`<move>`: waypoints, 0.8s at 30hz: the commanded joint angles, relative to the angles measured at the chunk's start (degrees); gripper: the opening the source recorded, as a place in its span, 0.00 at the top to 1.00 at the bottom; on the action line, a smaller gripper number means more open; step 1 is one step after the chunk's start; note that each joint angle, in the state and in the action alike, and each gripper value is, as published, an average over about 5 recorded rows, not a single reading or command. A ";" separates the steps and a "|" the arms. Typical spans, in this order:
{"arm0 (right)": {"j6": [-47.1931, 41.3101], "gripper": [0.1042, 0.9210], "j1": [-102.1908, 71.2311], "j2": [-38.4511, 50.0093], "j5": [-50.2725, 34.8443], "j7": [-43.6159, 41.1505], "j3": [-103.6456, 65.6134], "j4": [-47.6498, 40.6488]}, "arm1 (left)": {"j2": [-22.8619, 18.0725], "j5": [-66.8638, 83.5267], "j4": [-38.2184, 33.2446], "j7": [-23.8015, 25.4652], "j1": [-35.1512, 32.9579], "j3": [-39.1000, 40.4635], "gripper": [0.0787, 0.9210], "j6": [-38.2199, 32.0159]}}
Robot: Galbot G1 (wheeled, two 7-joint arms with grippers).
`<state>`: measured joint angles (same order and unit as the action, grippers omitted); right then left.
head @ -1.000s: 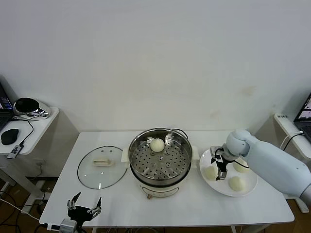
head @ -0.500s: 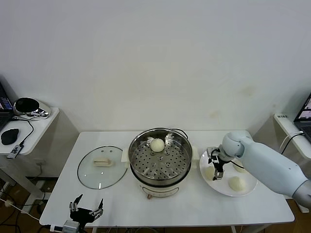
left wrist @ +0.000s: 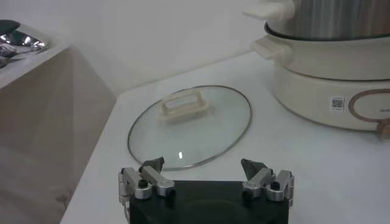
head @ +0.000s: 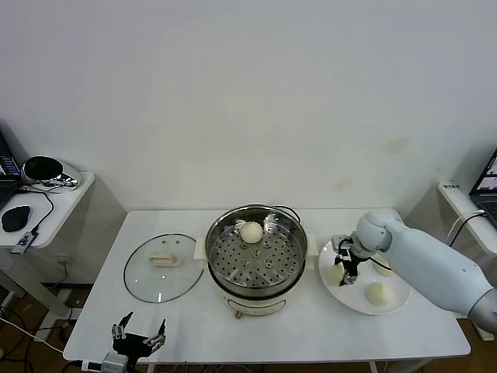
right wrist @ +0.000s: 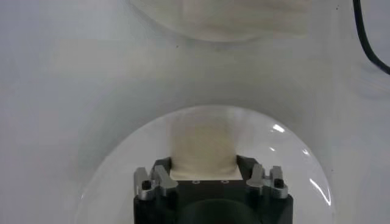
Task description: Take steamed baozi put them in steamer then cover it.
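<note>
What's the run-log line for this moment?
right gripper: closing on baozi on plate | left gripper: open, parked at table's near edge | steamer: one bun inside | cover: off, on table

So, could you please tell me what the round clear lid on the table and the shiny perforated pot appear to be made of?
The round clear lid looks like glass with a thin metal rim: the white table shows through it, and its flat cream handle seems plastic. The shiny perforated pot appears to be polished stainless steel, mirror-bright on its wall, on a matte white, probably plastic, base.
</note>
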<state>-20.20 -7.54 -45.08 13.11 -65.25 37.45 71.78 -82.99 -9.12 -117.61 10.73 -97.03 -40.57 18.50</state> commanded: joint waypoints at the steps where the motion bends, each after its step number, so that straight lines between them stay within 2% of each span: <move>1: -0.58 0.42 3.08 1.98 -3.57 -0.81 1.04 1.37 | -0.15 0.09 -0.09 0.03 0.48 0.08 0.12 0.00; 9: -3.42 0.43 21.58 9.52 -15.65 -4.26 10.09 10.45 | -0.25 -0.18 -2.19 0.28 1.61 -0.13 0.12 0.62; 13: -4.77 0.43 33.04 10.44 -22.14 -5.47 16.22 14.23 | -0.89 -0.62 -4.55 1.05 2.05 -0.78 0.12 1.79; 20: -7.16 0.43 47.66 3.50 -29.44 -7.07 26.64 13.57 | -0.85 -1.23 -7.07 1.30 1.37 -1.39 0.12 2.23; 24: -11.18 0.43 51.10 -2.91 -38.15 -6.26 31.25 12.03 | -0.90 -1.21 -8.75 1.18 1.16 -1.93 0.12 2.59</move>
<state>-27.22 28.89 -41.85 -11.73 -70.79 58.21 82.34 -83.70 -10.07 -122.81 11.76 -95.81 -41.97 20.39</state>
